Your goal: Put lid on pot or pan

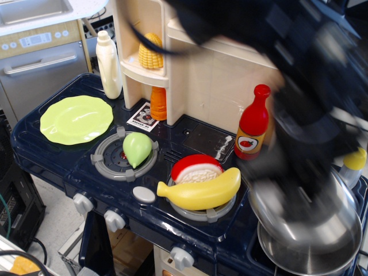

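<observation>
The lid (296,221), round and shiny steel, hangs under my gripper (310,181) at the right, strongly motion-blurred. The gripper looks shut on the lid's centre; the knob is hidden by it. The lid sits just above the steel pot (313,264), which stands in the sink at the bottom right. Only the pot's near rim and front wall show below the lid. The blurred dark arm fills the upper right of the view.
A lime-green plate (76,119) lies at the left. A green pear (137,148) sits on the left burner, a banana (201,192) and a red-and-white food piece (196,168) on the right one. A ketchup bottle (253,123) and a yellow-capped bottle (352,164) stand near the pot.
</observation>
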Controlling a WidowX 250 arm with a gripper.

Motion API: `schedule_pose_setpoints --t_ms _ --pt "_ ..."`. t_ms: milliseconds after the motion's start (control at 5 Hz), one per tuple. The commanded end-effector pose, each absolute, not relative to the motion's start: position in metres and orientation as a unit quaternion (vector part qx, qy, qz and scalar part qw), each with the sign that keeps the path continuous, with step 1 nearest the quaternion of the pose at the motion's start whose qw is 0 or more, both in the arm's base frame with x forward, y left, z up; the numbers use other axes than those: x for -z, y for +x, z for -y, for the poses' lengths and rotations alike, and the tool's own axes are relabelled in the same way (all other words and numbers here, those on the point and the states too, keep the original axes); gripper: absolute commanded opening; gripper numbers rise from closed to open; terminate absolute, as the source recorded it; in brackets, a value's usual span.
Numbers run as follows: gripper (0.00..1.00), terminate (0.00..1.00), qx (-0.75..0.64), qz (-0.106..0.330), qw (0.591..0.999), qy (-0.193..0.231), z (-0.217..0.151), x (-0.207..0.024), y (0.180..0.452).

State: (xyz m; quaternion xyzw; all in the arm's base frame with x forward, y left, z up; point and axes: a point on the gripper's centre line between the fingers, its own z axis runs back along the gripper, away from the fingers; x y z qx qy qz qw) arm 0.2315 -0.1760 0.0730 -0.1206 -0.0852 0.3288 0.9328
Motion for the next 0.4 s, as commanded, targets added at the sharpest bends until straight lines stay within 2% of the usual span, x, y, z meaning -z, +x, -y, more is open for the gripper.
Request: schedule_pose_setpoints --t_ms 0,200 --pt "0.0 0.0 -0.324 0.095 0.923 -0.183 0.195 -0.085 0.245" --pt "0.0 1.0 -0.299 0.079 0.933 -0.184 0.184 -0.083 0.248"
